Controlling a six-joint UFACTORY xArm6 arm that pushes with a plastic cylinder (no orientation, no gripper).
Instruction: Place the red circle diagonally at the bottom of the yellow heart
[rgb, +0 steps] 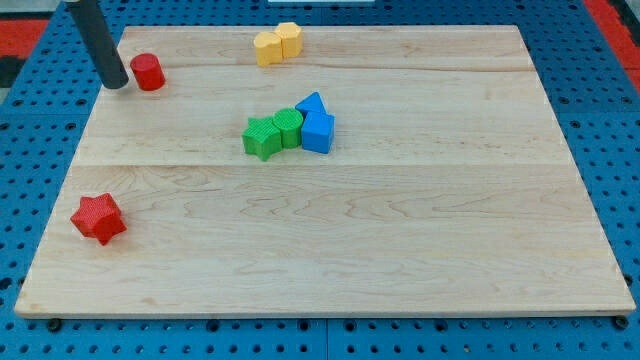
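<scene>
The red circle (148, 72) sits near the board's top left corner. My tip (116, 84) rests just left of it, close to touching. Two yellow blocks stand together at the view's top centre: one (267, 47) on the left, which looks like the heart, and one (289, 38) on the right. The red circle lies well to the left of them and slightly lower.
A green star (261, 138) and a green block (288, 127) touch a blue cube-like block (318, 132) and a blue triangle (312, 103) at mid-board. A red star (98, 218) lies at the lower left. The wooden board (400, 240) rests on a blue pegboard.
</scene>
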